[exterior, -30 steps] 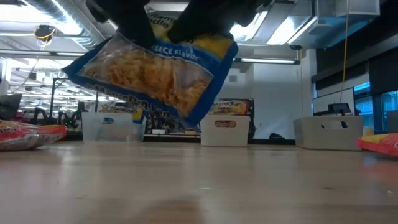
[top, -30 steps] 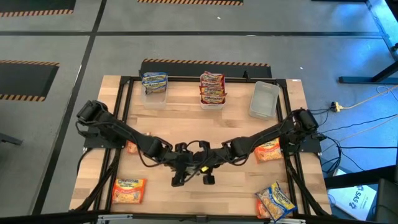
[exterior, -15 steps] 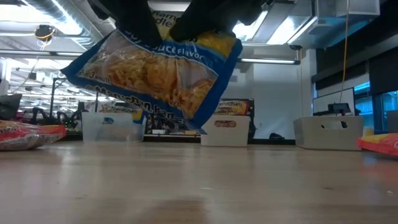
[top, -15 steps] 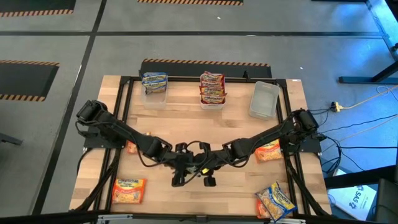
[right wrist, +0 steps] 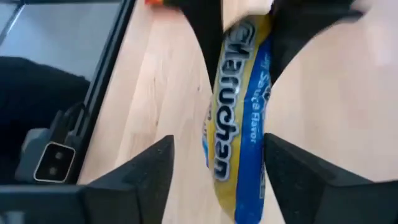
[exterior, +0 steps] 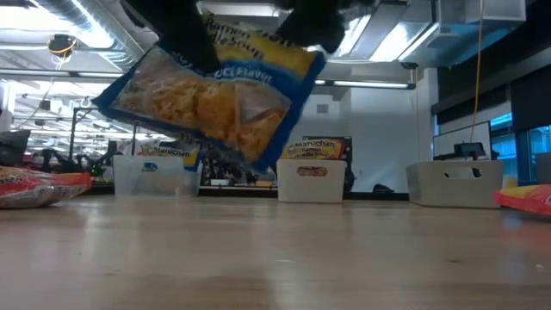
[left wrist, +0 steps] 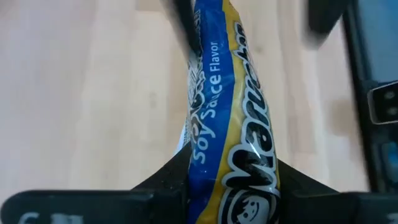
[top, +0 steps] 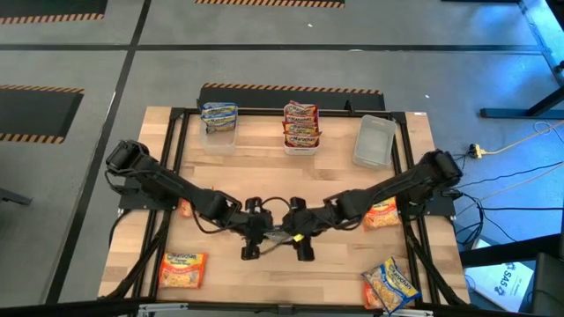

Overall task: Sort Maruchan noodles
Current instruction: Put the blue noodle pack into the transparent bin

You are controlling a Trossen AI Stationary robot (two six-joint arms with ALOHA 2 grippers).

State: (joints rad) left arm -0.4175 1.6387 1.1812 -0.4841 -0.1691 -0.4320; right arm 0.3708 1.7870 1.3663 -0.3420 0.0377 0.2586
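You have a blue-and-yellow crinkly plastic Maruchan ramen packet [exterior: 211, 103] hanging in the air above the middle of the light wooden table [top: 335, 167], between the two arms. In the low view its long axis runs roughly level, tilted down toward the picture's right, with one flat face turned to the camera; the noodle block shows through the wrapper. In both wrist views you see it edge-on, with its long axis running away from each camera.

Your left gripper [left wrist: 230, 186] has its two dark fingers pressed against either face of the packet, gripping one end. Your right gripper [right wrist: 214, 180] sits at the other end with its fingers spread clear of the wrapper on both sides, touching nothing.

The writing reads "Maruchan" in dark, white-outlined script on yellow, and "Soy Sauce Flavor" along the blue band.

At the table's far edge you have three plastic rectangular bins: one [top: 218, 132] holding blue packets, one [top: 300, 141] holding red packets labelled "Maruchan", one [top: 374, 141] with nothing visible inside. Orange-yellow packets lie loose: one near the left front corner [top: 182, 269], one beside the right arm [top: 381, 214]. A blue-and-yellow packet [top: 392, 283] lies at the right front corner.
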